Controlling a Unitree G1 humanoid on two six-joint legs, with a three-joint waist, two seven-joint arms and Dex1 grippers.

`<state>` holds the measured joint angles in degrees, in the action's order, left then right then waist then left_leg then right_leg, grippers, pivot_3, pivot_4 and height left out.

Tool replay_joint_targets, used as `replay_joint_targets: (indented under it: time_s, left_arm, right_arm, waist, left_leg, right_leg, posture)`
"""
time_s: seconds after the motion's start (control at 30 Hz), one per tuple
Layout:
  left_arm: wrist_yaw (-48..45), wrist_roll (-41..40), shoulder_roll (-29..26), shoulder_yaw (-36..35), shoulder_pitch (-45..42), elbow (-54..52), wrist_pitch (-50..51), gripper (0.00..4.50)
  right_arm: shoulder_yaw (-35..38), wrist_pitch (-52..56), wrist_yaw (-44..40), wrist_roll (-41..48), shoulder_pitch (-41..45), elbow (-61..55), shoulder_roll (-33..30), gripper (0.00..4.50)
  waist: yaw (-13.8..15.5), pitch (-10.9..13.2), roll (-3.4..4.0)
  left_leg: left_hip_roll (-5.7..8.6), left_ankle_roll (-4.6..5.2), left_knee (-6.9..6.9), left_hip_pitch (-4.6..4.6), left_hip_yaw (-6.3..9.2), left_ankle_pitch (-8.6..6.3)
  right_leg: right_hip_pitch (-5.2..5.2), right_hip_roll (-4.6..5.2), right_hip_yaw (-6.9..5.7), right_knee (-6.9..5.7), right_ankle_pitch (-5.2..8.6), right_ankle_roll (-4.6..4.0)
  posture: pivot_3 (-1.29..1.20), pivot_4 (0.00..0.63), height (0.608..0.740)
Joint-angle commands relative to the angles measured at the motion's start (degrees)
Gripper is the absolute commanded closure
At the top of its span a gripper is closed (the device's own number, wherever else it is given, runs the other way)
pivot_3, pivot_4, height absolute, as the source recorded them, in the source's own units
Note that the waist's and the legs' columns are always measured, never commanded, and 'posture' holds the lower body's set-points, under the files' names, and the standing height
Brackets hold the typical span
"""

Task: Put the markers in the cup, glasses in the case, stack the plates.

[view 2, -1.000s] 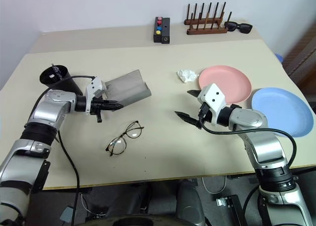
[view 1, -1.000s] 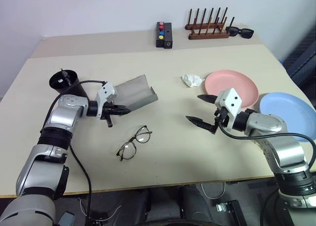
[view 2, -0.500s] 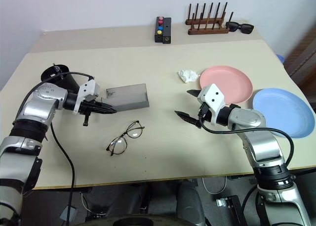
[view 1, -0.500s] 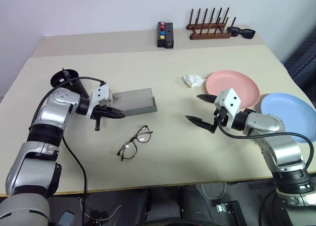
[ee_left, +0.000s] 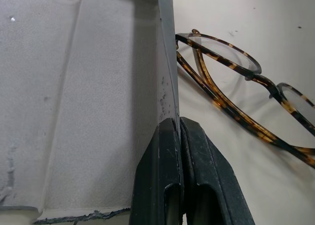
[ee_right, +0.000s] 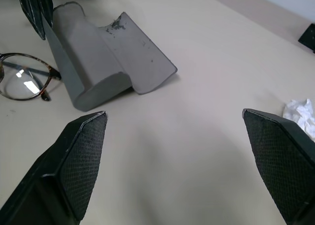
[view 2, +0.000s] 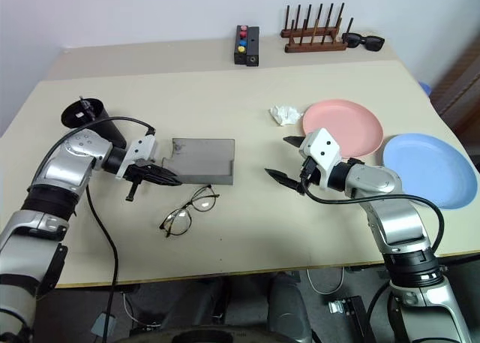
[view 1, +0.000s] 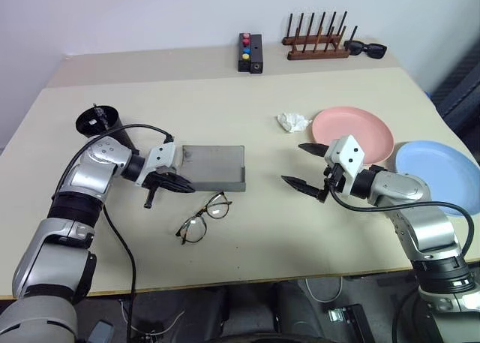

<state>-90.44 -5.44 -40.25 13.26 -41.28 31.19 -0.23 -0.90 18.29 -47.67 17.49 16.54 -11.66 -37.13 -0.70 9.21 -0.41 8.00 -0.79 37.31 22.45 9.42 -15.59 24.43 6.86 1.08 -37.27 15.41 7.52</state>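
The grey glasses case lies open on the desk, left of centre, and the left tool has its fingers pinched tight on the case's thin wall, holding it flat with the hollow upward, apparently to keep it steady and ready for loading. Just beside its near edge, toward the front of the desk, the tortoiseshell round glasses lie folded, touching nothing that grips them. Across the middle, the right tool hovers with its two fingers spread wide and empty, aimed at the case and glasses, looks set to go for the frames. Further out, the black cup stands near the left edge with something slim poking out of it. Toward the right edge sit the pink plate and the blue plate, side by side, not yet stacked.
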Motion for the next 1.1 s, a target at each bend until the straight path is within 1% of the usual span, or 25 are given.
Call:
replay_joint_targets:
  time_s: [0.03,0.2,0.5,0.63,0.73,0.87,1.1]
  left_arm:
    - [0.92,0.13,-0.50,-0.38,0.35,-2.61,1.42,4.45]
    - [1.77,0.30,-0.58,-0.42,0.55,-2.91,1.45,4.45]
    - [1.44,1.55,-0.61,0.19,-0.98,-0.31,0.57,4.45]
    - [0.75,1.91,-0.37,0.62,-1.92,0.86,1.75,4.45]
    - [0.81,2.07,-0.25,0.77,-2.50,1.60,2.25,3.64]
    - [2.53,2.14,0.14,0.15,-2.99,2.02,1.69,1.72]
    - [2.59,-0.48,-0.63,-2.36,-3.27,-0.67,4.19,1.72]
  right_arm:
    - [0.79,-0.81,0.25,-0.05,0.48,-0.63,0.31,0.00]
    - [0.47,0.33,0.50,0.04,1.32,-1.54,0.46,0.00]
    - [0.54,1.84,0.73,0.53,1.86,-3.03,0.27,0.00]
    - [0.86,3.27,1.00,0.93,1.96,-4.42,0.03,0.00]
    - [1.00,3.91,1.09,0.98,2.04,-4.83,0.01,0.00]
    - [1.01,3.65,0.84,0.80,2.13,-4.10,0.15,0.00]
    - [0.91,0.93,-0.51,0.22,1.00,-1.41,0.15,0.00]
  waist:
    - [-0.02,0.00,0.00]
    - [-0.08,0.00,0.00]
    - [-0.09,0.00,0.00]
    - [-0.09,0.00,0.00]
    - [-0.08,0.00,0.00]
    - [-0.07,0.00,0.00]
    - [-0.08,0.00,0.00]
  left_leg:
    - [0.00,0.00,0.01,0.00,0.00,0.00]
    - [0.00,0.00,0.00,0.00,0.00,0.00]
    - [0.00,0.00,0.00,0.00,0.00,0.00]
    - [0.00,0.00,0.00,0.00,0.00,0.00]
    - [0.00,0.00,0.01,0.00,0.00,0.00]
    - [0.00,0.00,0.01,0.00,0.00,0.00]
    - [0.00,0.00,0.01,0.00,0.00,0.00]
  right_leg:
    - [0.00,0.00,0.00,0.00,0.00,0.00]
    - [0.00,0.00,0.00,-0.01,0.00,0.00]
    - [0.00,0.00,0.00,-0.02,0.00,0.00]
    - [0.00,0.00,0.00,-0.02,0.00,0.00]
    - [0.00,0.00,0.00,-0.02,0.00,0.00]
    - [0.00,0.00,0.00,-0.03,0.00,0.00]
    - [0.00,0.00,0.00,-0.03,0.00,0.00]
  posture:
    - [0.00,0.150,0.740]
    - [0.00,0.150,0.740]
    - [0.00,0.150,0.740]
    - [0.00,0.150,0.740]
    - [0.00,0.150,0.740]
    - [0.00,0.150,0.740]
    - [0.00,0.150,0.740]
